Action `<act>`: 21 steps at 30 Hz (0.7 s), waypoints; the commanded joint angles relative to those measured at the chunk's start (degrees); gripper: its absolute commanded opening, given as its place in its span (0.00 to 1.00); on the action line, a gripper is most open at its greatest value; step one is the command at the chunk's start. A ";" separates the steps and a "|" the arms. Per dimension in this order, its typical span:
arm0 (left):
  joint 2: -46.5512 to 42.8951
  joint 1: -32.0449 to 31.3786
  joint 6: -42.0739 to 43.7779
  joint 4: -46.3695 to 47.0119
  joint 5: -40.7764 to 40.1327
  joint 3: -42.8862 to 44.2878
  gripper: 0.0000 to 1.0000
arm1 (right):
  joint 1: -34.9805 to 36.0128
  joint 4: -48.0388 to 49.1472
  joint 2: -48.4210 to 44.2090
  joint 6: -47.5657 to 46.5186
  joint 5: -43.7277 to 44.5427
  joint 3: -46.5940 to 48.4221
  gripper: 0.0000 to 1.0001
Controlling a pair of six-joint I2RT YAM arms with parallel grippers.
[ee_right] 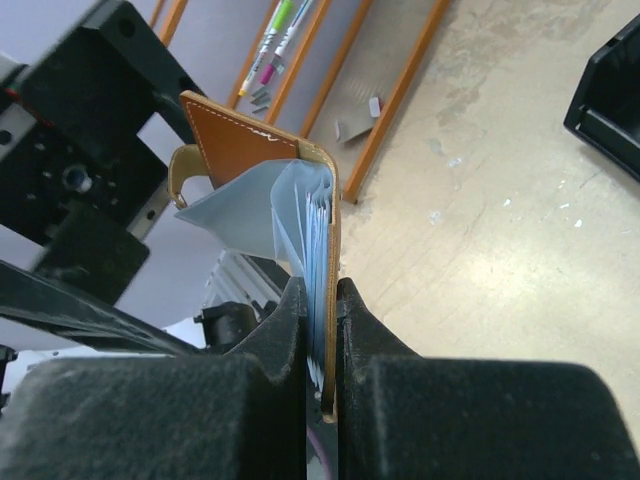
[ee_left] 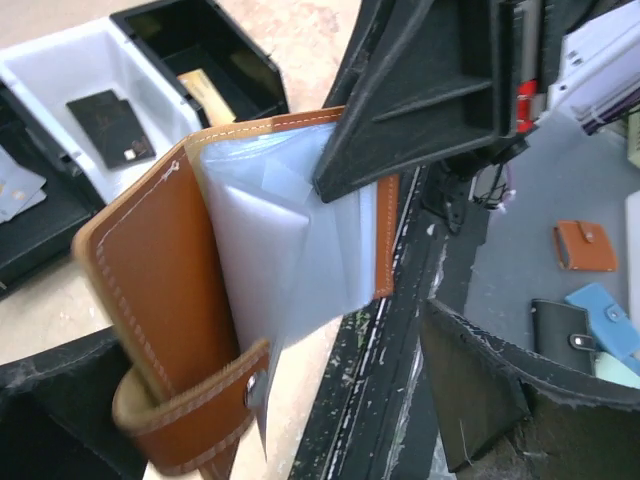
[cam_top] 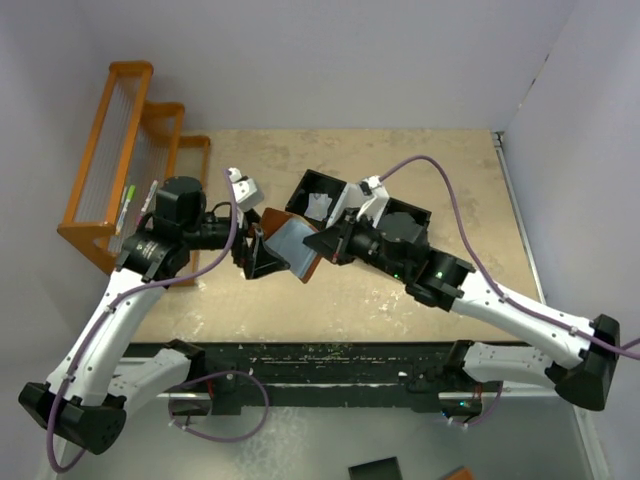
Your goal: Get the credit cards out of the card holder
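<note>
Progress: partly done, by look of it. Black card (ee_left: 110,128) lies in white compartment of tray (ee_left: 60,62), gold card (ee_left: 207,97) in black compartment next to it. Card holder (cam_top: 288,240) hangs open above mid tabletop (cam_top: 430,170), just near of tray, right hand (ee_right: 320,292) clamped on its edge. Left hand (cam_top: 255,255) spread wide beside it, gripping nothing. Sleeves look clear; whether any card is left inside, cannot tell. Tabletop beige, scuffed, stained. Orange rack (cam_top: 120,160) far left, pens in it. Plain pale walls (cam_top: 350,60) around.

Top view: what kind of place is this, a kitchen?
Likely a robot lab workbench, not a kitchen: left arm and right arm bolted to a scuffed table, plain walls around, an orange rack beside.
</note>
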 commanded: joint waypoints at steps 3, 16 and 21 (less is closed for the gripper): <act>-0.30 -1.41 8.37 1.24 -7.46 -4.30 0.99 | 1.92 0.89 5.71 4.10 2.39 7.63 0.00; -0.46 -1.84 11.67 4.81 -17.15 -8.83 0.68 | 3.03 4.83 11.12 7.13 -1.49 9.03 0.00; 1.44 -1.82 9.56 5.15 -19.38 -9.67 0.45 | 3.05 11.21 10.20 9.92 -4.57 5.56 0.00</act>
